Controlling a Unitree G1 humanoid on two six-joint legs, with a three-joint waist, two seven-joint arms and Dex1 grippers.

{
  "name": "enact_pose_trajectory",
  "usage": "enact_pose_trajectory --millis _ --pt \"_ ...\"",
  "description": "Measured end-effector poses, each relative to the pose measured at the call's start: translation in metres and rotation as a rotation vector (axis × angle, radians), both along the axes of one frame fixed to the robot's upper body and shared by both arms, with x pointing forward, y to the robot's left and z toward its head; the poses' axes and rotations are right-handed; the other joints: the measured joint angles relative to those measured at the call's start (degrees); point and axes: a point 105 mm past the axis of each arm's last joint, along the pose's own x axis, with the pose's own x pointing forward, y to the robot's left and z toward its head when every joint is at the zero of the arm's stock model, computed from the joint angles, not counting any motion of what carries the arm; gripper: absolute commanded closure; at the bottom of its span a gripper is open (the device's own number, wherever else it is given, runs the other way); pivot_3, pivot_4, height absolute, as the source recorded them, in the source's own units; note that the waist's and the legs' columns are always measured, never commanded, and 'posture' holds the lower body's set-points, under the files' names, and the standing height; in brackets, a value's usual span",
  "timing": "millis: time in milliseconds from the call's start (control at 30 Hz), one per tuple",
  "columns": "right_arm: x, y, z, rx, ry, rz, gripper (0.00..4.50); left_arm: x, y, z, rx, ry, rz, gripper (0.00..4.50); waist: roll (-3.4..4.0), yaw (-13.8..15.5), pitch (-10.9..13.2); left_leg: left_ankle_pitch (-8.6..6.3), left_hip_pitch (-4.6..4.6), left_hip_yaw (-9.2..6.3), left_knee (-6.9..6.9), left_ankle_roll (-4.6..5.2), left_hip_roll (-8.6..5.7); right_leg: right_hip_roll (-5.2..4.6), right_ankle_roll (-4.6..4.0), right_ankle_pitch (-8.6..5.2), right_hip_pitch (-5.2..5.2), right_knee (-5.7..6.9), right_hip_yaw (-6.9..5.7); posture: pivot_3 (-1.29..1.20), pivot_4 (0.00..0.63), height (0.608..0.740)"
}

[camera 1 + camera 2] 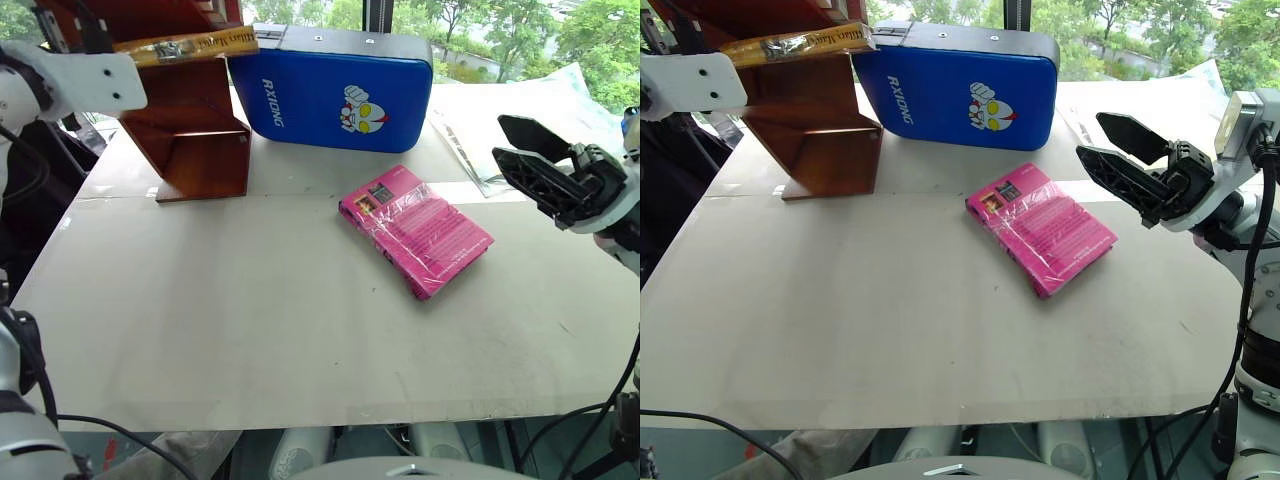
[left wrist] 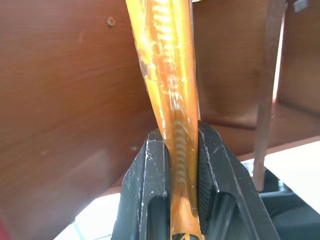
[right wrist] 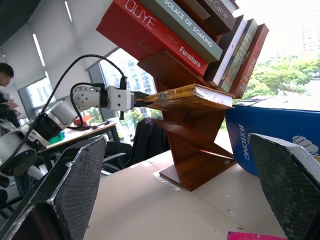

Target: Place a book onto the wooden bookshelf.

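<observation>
Yellow-orange book [image 3: 187,96] was clamped at one end between closed fingers of left tool [image 2: 181,165], held roughly flat up against wooden bookshelf [image 1: 195,130]. Book reached in among slanted reddish-brown panels, other end jutting toward blue padded case [image 1: 335,95]. Whether it already rested on panel was unclear, probably not yet. Right tool [image 1: 1120,160] hung wide open and empty over table [image 1: 250,330], near magenta-pink book [image 1: 415,230]. Left to do: settle book, release, withdraw.
</observation>
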Motion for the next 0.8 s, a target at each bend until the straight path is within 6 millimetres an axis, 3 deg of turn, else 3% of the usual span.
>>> enact_pose_trajectory --millis 133,367,433,467,667,800 --pt "0.008 -0.001 -0.005 -0.046 0.016 -0.083 0.00 0.003 0.002 -0.015 -0.006 0.084 0.015 4.41 -0.01 -0.28 0.01 0.00 -0.01 0.04 0.02 0.00 0.00 0.01 0.00 0.00 -0.02 0.01 0.05 0.00 0.150 0.740" --pt "0.018 -0.001 -0.011 -0.123 0.030 -0.188 0.00 0.003 0.007 -0.016 -0.016 0.095 0.034 4.41 -0.01 -1.01 0.01 0.00 0.00 0.07 0.02 0.00 0.00 0.00 0.00 0.00 -0.02 0.01 0.08 0.00 0.150 0.740" --pt "0.019 -0.001 -0.012 -0.131 0.031 -0.196 0.00 0.003 0.007 -0.016 -0.013 0.094 0.036 3.39 -0.01 -1.07 0.01 0.00 0.01 0.07 0.02 0.00 0.00 0.00 0.00 0.00 -0.02 0.02 0.08 0.00 0.150 0.740" --pt "0.019 -0.001 -0.012 -0.133 0.031 -0.199 0.00 0.003 0.007 -0.016 -0.013 0.092 0.039 3.31 -0.01 -1.09 0.01 0.00 0.01 0.07 0.02 0.00 0.00 0.00 0.00 0.00 -0.02 0.02 0.08 0.00 0.150 0.740" --pt "0.021 0.000 -0.008 -0.143 0.009 -0.209 0.00 0.003 0.014 -0.016 -0.044 0.072 0.061 0.40 -0.01 -1.18 0.01 0.00 0.00 0.07 0.03 0.00 0.00 0.01 0.00 0.00 -0.02 0.02 0.08 0.00 0.150 0.740" --pt "0.022 0.000 -0.008 -0.154 0.006 -0.210 0.00 -0.005 0.012 -0.017 -0.122 0.051 0.040 0.40 -0.01 -1.22 0.01 0.00 0.00 0.07 0.03 0.00 0.02 -0.03 0.00 0.00 -0.03 0.02 0.10 0.00 0.150 0.740"
